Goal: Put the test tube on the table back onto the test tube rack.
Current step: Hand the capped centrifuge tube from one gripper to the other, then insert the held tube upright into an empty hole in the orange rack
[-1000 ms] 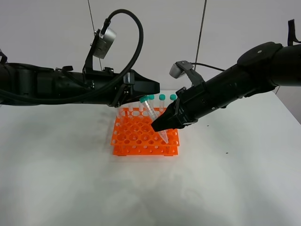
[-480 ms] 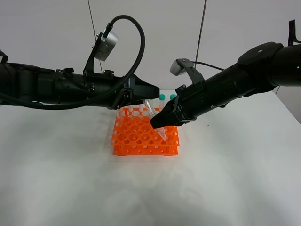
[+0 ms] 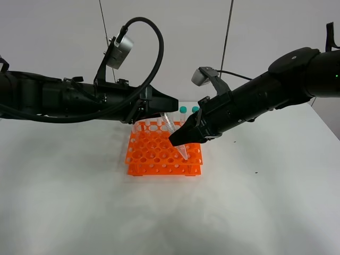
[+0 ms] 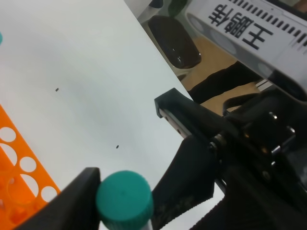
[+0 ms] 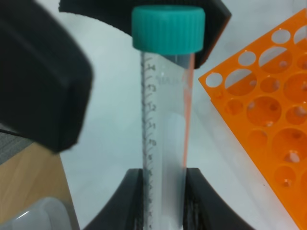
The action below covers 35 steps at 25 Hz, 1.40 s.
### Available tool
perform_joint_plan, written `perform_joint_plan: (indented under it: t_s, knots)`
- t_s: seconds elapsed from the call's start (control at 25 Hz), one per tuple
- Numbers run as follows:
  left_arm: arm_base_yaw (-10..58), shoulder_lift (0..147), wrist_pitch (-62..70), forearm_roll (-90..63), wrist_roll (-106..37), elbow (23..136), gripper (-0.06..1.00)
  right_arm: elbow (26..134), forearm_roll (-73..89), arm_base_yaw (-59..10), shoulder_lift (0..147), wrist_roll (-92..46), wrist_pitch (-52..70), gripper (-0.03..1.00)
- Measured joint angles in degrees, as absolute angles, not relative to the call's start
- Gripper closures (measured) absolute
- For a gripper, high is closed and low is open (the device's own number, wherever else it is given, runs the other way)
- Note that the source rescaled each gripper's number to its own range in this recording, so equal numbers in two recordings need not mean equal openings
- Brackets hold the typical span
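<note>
- The left end effector [image 3: 169, 105]: its fingers flank the teal cap [image 4: 124, 194]; I cannot tell whether they pinch it.
- The test tube [image 3: 169, 124]: I see it tilted in the air, tip down over the test tube rack [image 3: 151, 155] on the tabletop [image 3: 79, 202].
- The right end effector [image 3: 178, 139]: clamped on the tube's barrel.

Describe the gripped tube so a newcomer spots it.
Find the orange rack. Above its right side, the right claw grips one clear, teal-capped test tube. Unlike the capped tubes standing upright in the back row, it leans, tip down toward the holes.
</note>
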<state>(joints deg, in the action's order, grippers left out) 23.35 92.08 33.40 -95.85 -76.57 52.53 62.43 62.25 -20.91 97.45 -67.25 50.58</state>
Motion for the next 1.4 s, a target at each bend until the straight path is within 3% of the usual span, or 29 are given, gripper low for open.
perform_joint_plan:
  t_s: [0.08,0.12,0.24,0.64,0.72,0.8,0.88,0.92,1.08,1.4]
  knots:
    - [23.3,92.1,32.8,-95.9,-76.6,52.5,0.35,62.4,62.3,-20.9,97.4,-67.2,50.6,0.93]
    - [23.3,92.1,32.6,-95.9,-76.6,52.5,0.47,62.4,62.3,-20.9,97.4,-67.2,50.6,0.93]
    - [23.3,92.1,32.2,-95.9,-76.6,52.5,0.94,62.4,62.3,-20.9,97.4,-67.4,51.0,0.93]
    - [23.3,92.1,32.2,-95.7,-76.6,52.5,0.92,62.4,62.3,-20.9,97.4,-67.6,50.7,0.93]
    - [23.3,92.1,32.2,-95.8,-76.6,52.5,0.92,62.4,62.3,-20.9,97.4,-67.6,49.8,0.75]
    - [23.3,92.1,32.7,-95.8,-76.6,52.5,0.92,62.4,62.3,-20.9,97.4,-67.4,48.3,0.38]
    - [23.3,92.1,32.7,-95.8,-76.6,52.5,0.92,62.4,62.2,-20.9,97.4,-66.9,47.9,0.13]
    - [23.3,92.1,32.7,-95.8,-76.6,52.5,0.92,62.4,61.9,-20.9,97.4,-66.5,47.9,0.07]
    - [23.3,92.1,32.7,-95.8,-76.6,52.5,0.92,64.4,55.9,-20.9,96.8,-60.7,50.8,-0.02]
    - [23.3,92.1,32.7,-95.8,-76.6,52.5,0.92,75.2,29.3,-20.9,90.7,-30.7,62.2,-0.03]
